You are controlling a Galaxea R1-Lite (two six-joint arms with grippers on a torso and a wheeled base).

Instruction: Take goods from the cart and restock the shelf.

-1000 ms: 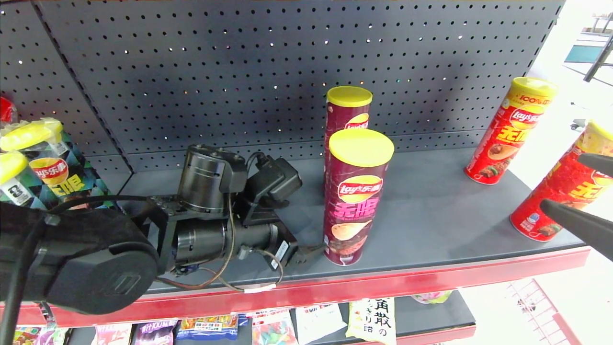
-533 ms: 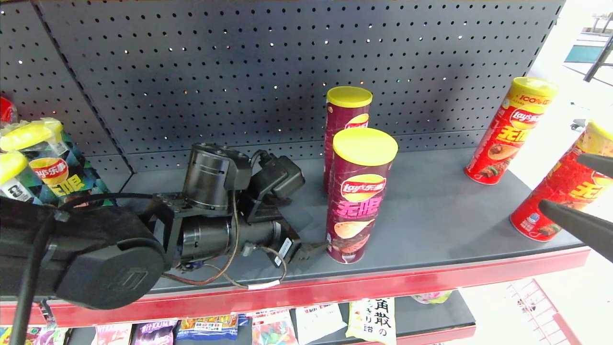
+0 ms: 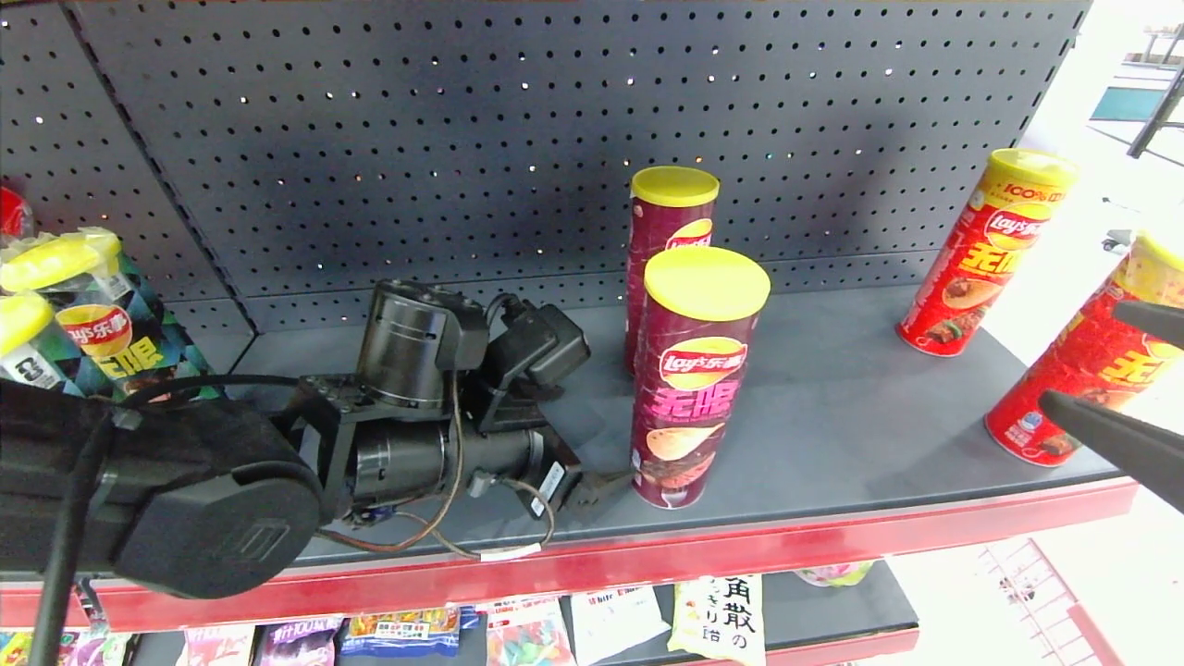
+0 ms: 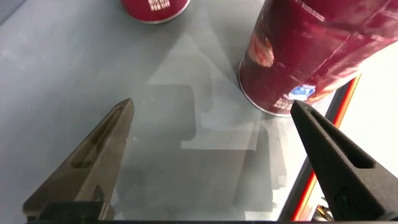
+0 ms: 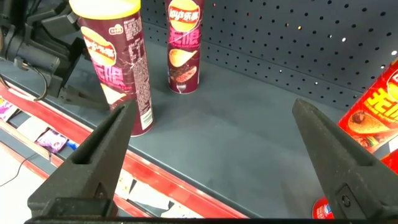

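The left hand [image 4: 212, 104] gapes above the grey shelf [image 4: 81, 56], a maroon can [image 4: 305, 50] just beyond one fingertip.

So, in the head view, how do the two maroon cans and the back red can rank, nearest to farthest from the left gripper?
1. Front maroon can, right beside the left gripper, near the shelf edge.
2. Rear maroon can, behind it by the back wall.
3. Back red can, far to the right.

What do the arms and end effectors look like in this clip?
The left arm is black, built of cylindrical joints with a rounded housing. Thin cables loop beneath it, one carrying a white tag. The left end effector and right end effector each have two dark, tapering, wedge-shaped fingers.
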